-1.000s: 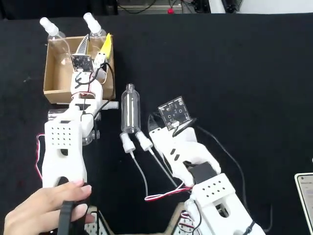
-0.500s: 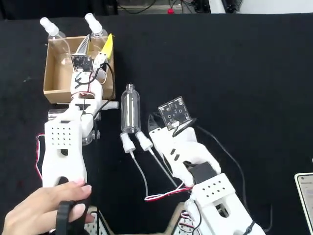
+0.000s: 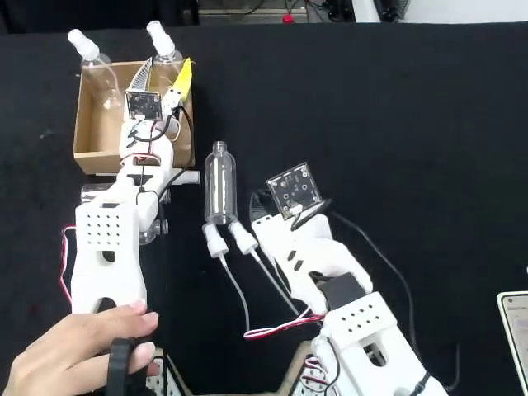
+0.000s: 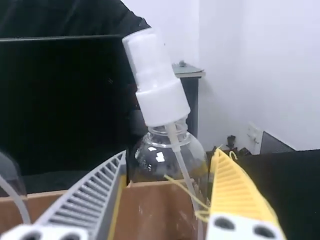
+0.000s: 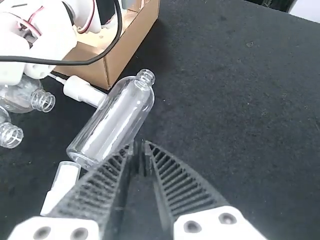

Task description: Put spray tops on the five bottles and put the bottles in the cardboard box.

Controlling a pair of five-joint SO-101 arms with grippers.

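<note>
The cardboard box (image 3: 89,154) sits at the far left of the table. Two clear bottles with white spray tops stand at its far wall, one at the left (image 3: 89,54) and one at the right (image 3: 162,45). My left gripper (image 4: 170,155) is open, its grey and yellow fingers on either side of the right bottle (image 4: 167,150). A topless bottle (image 3: 219,183) lies mid-table, with two spray tops (image 3: 216,241) (image 3: 244,239) beside its base. My right gripper (image 5: 139,146) is shut and empty, its tips just to the right of that bottle (image 5: 112,122).
A third spray top (image 5: 82,90) lies beside the box. Two topless bottles (image 5: 25,100) (image 5: 10,135) lie under the left arm. A person's hand (image 3: 74,351) rests at the left arm's base. A flat device (image 3: 516,318) lies at the right edge.
The left gripper's yellow finger and the capped bottle between its fingers have shifted slightly right. The hand has stayed in about the same place. The right arm has not moved.
</note>
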